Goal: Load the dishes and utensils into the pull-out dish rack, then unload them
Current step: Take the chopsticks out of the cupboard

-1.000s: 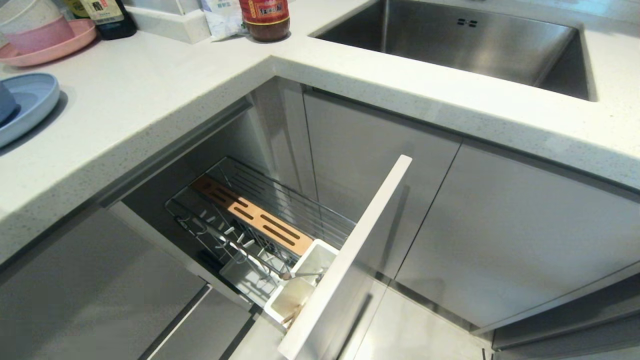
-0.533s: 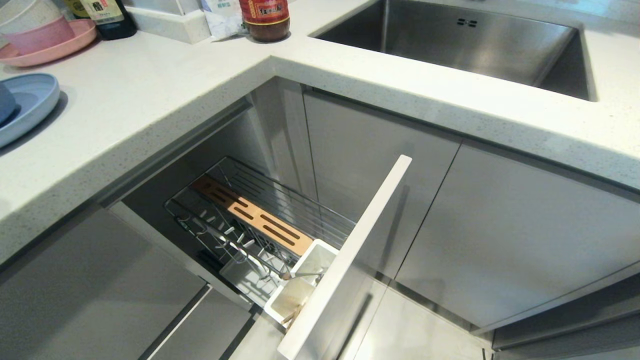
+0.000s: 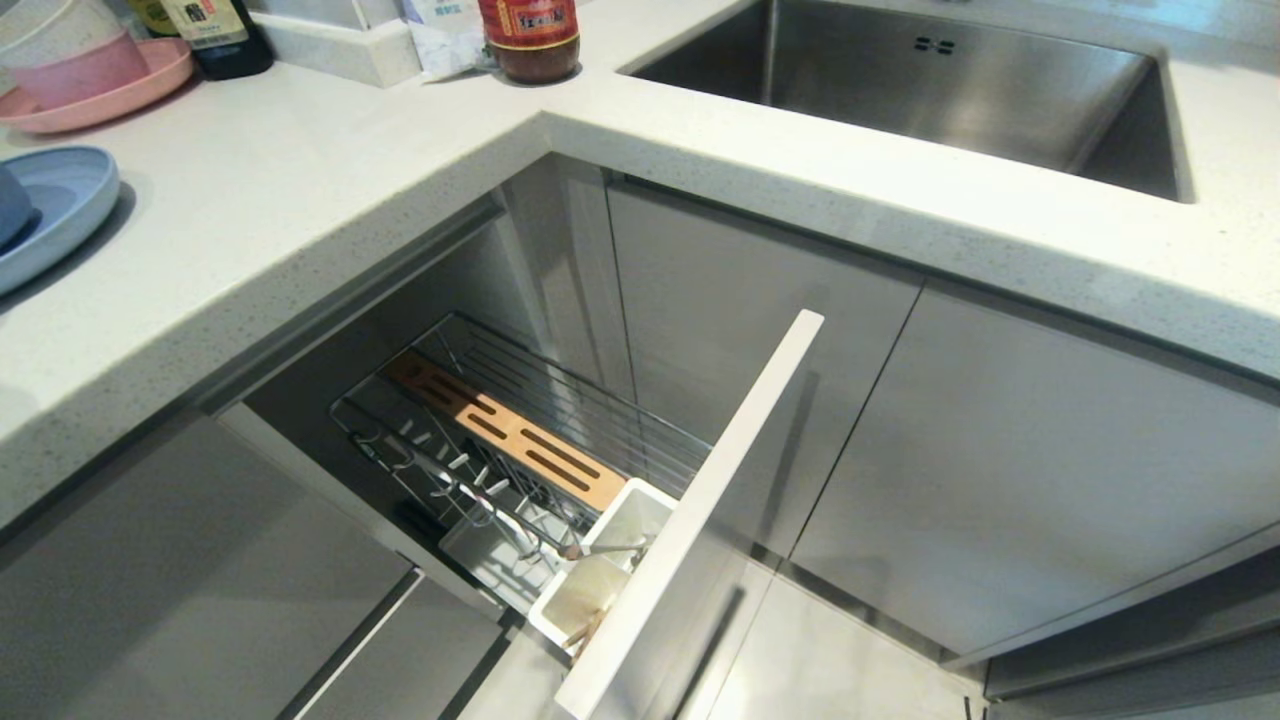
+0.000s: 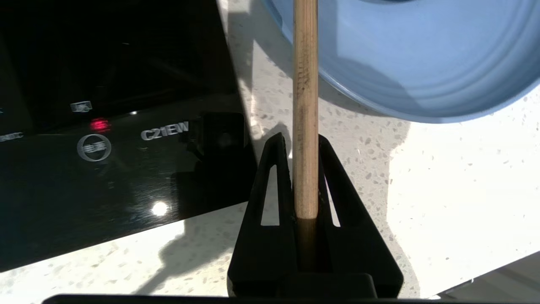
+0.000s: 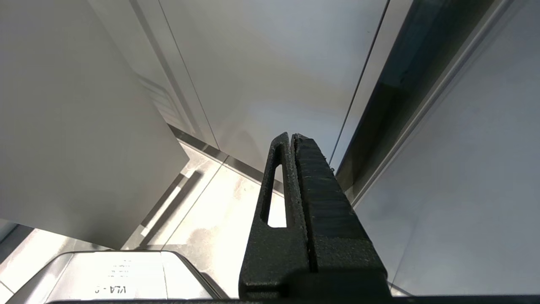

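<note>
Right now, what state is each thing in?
Rack: pulled out, no dishes on it.
Cup: holds spoon and a chopstick end.
Left gripper: shut on chopstick, above the counter.
Plate: on counter, bowl on it.
Right gripper: shut, empty.

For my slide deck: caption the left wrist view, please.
Left gripper clamps a wooden chopstick above the countertop, beside the blue plate.

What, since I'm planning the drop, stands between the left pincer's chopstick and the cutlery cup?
Nothing visible blocks it. The left pincer holds the chopstick above the counter; the pull-out dish rack is open and the cutlery cup uncovered, though the spoon rests in it.
</note>
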You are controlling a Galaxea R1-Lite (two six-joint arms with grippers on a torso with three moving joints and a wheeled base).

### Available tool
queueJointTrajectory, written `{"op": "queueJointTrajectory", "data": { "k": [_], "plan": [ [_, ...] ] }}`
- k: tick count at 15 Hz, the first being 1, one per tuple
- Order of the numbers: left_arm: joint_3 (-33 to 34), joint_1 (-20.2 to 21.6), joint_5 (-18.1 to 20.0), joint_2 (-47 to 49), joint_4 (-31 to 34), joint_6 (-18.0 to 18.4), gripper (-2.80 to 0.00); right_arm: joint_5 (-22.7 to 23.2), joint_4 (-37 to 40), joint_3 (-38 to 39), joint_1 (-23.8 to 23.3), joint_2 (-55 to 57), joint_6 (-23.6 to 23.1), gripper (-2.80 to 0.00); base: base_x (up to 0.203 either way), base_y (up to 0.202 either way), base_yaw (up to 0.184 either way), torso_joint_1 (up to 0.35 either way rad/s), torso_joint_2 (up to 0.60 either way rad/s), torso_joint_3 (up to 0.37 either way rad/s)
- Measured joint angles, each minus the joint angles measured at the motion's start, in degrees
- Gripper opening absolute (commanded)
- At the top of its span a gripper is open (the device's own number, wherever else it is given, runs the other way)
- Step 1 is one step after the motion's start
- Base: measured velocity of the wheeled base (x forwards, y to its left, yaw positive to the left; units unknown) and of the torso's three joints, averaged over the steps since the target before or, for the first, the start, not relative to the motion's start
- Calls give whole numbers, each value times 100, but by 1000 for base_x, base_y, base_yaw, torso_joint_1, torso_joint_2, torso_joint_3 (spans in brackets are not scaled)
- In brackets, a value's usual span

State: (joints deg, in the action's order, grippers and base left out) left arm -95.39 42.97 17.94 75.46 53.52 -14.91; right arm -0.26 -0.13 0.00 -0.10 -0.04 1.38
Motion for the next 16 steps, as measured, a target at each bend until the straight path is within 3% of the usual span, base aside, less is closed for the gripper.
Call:
{"op": "queueJointTrajectory", "data": {
  "k": [16],
  "plan": [
    [-23,-320,2,158,-82,7,-280,-1,0,0,0,2,1,-280,0,0,0,0,0,0]
  ]
}}
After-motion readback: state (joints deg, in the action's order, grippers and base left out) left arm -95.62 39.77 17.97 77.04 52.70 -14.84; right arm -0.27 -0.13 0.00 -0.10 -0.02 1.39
